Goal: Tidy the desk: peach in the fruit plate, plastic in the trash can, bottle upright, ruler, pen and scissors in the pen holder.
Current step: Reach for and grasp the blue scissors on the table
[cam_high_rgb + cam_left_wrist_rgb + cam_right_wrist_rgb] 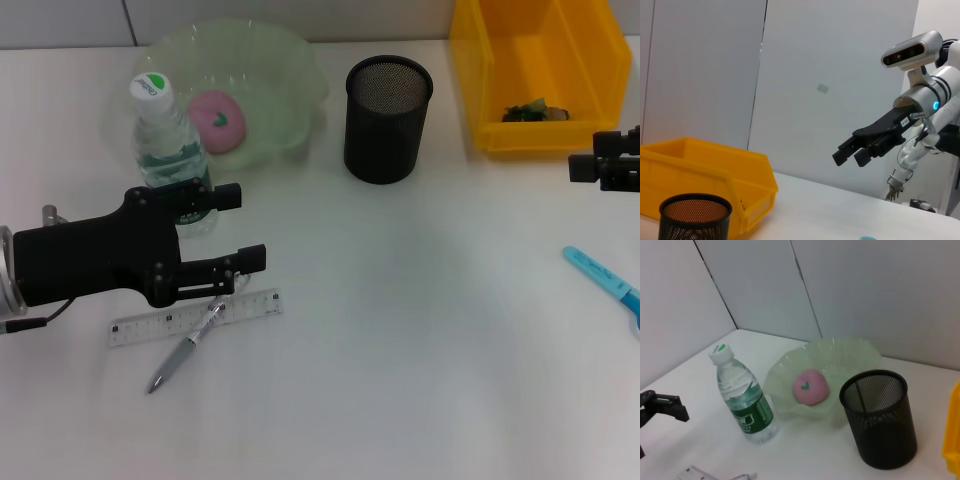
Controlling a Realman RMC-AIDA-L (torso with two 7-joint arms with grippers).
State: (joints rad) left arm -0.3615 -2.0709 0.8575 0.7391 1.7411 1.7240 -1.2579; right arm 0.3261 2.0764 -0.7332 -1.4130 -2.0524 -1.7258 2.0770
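On a white desk (400,330), a pink peach (217,121) already lies in the pale green fruit plate (285,70) near the far edge, toward the left corner. A plastic water bottle (167,140) with a green-and-white cap stands upright just in front of the plate's left side. The black mesh pen holder (387,118) stands at the middle of the far edge, apart from the plate, and the yellow trash can (540,70) fills the far right corner with a dark scrap of plastic (534,112) lying inside it.

The left gripper (240,227) reaches in from the left edge, its black body level above the surface, fingers parted and holding nothing; one finger crosses in front of the bottle's base, the other hangs above the clear ruler (195,317). The ruler lies flat near the left edge, toward the front, and a silver pen (185,350) lies slantwise across its middle, so the two overlap.

Blue-handled scissors (605,276) lie at the right edge, partly out of sight. The right gripper (603,160) hovers at the right edge, just in front of the trash can; the left wrist view shows its fingers slightly parted (856,152), empty and raised well above the desk.
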